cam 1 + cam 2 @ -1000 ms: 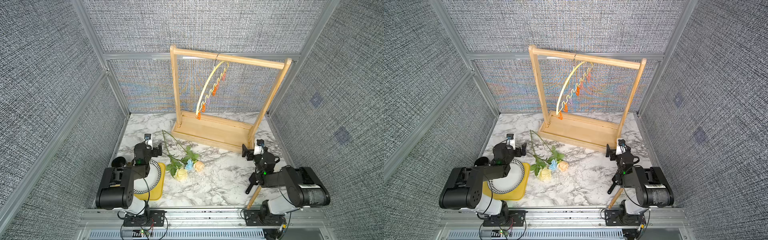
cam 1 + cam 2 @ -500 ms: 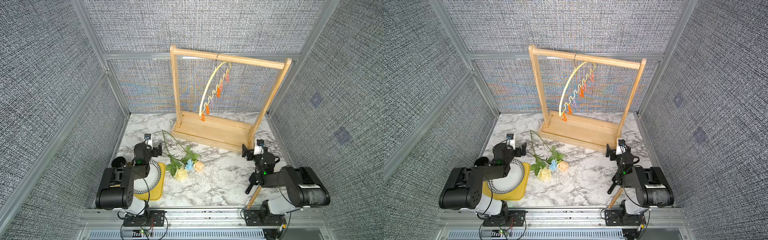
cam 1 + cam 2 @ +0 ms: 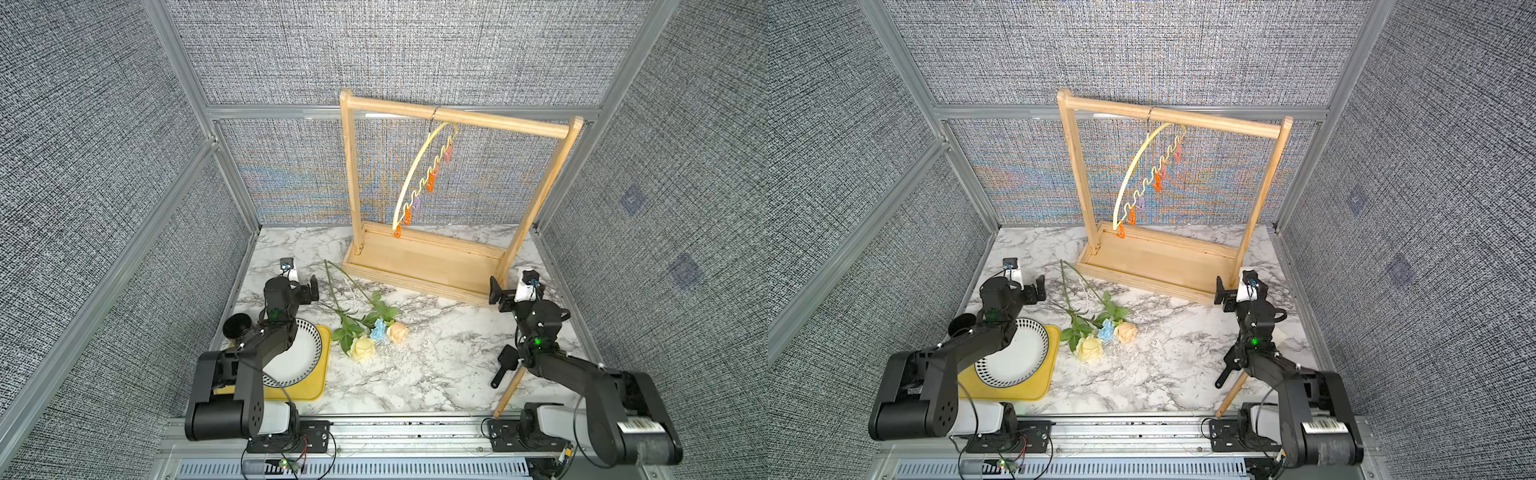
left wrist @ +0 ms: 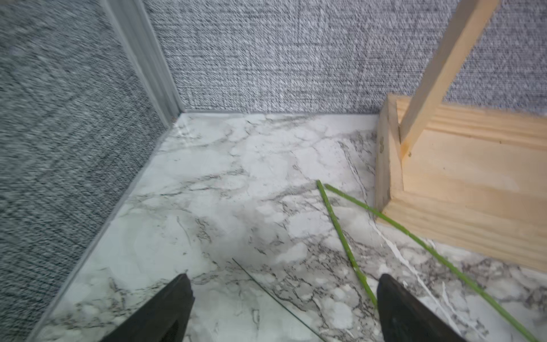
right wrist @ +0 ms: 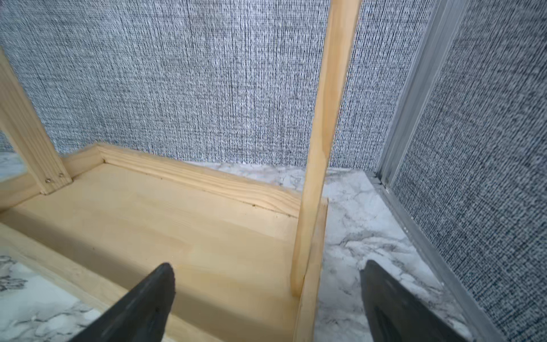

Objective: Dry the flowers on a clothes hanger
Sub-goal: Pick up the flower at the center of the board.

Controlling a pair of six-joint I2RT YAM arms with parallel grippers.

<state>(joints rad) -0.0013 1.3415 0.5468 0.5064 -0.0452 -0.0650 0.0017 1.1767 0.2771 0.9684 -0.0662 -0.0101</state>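
The flowers lie on the marble table in both top views: a pale yellow rose (image 3: 362,348) (image 3: 1090,347), a small blue bloom (image 3: 379,330) and a peach rose (image 3: 398,331). Their green stems (image 3: 332,286) (image 4: 340,231) run back towards the rack. The pale-yellow clothes hanger (image 3: 419,178) (image 3: 1138,178) hangs by its hook from the rack's top bar, with several small clips on its wavy bar. My left gripper (image 3: 305,284) (image 4: 284,279) is open just left of the stem ends, holding nothing. My right gripper (image 3: 511,282) (image 5: 268,265) is open at the rack's right post, also holding nothing.
The wooden rack (image 3: 457,120) stands at the back on a tray-like base (image 3: 424,262). A white plate (image 3: 299,353) on a yellow tray (image 3: 316,390) and a black cup (image 3: 237,326) sit under my left arm. A black brush (image 3: 505,365) and a wooden stick (image 3: 509,392) lie near my right arm.
The hanger sways a little on the rack's bar, its lower end swinging right and back. Both grippers have risen a little and the flowers lie as before.
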